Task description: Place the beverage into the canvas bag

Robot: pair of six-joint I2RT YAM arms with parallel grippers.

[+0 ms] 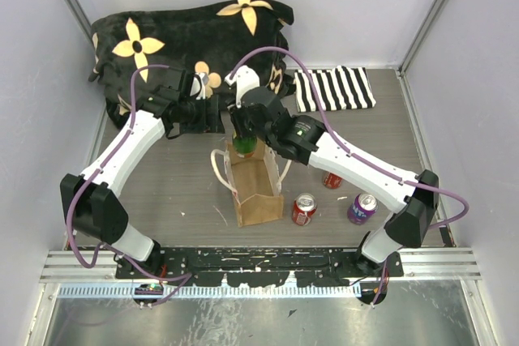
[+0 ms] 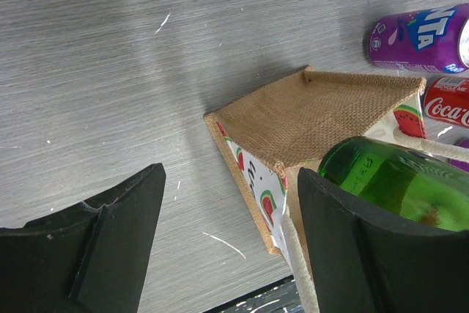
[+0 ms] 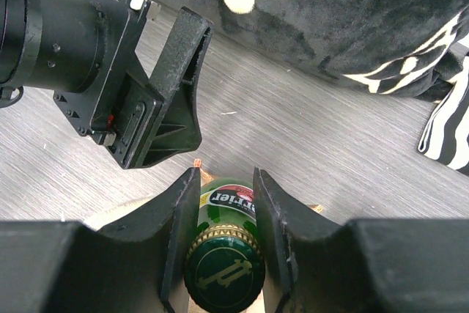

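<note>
The beverage, a green glass bottle [image 1: 244, 145] [image 3: 223, 269], hangs upright with its base in the open mouth of the canvas bag [image 1: 258, 192]. My right gripper [image 1: 243, 123] [image 3: 227, 177] is shut on the bottle's neck just below the cap. The tan bag [image 2: 308, 115] stands on the table, and the bottle's green body [image 2: 396, 177] shows at its rim. Left of the bottle, my left gripper [image 1: 212, 113] [image 2: 233, 181] is open. The bag's near corner and a cream handle [image 2: 297, 269] lie beyond its fingers, clear of them.
A red cola can [image 1: 303, 209] and a purple can [image 1: 362, 208] stand right of the bag, and another red can [image 1: 332, 180] lies behind them. A black flowered cushion [image 1: 190, 38] and a striped cloth [image 1: 333, 88] lie at the back.
</note>
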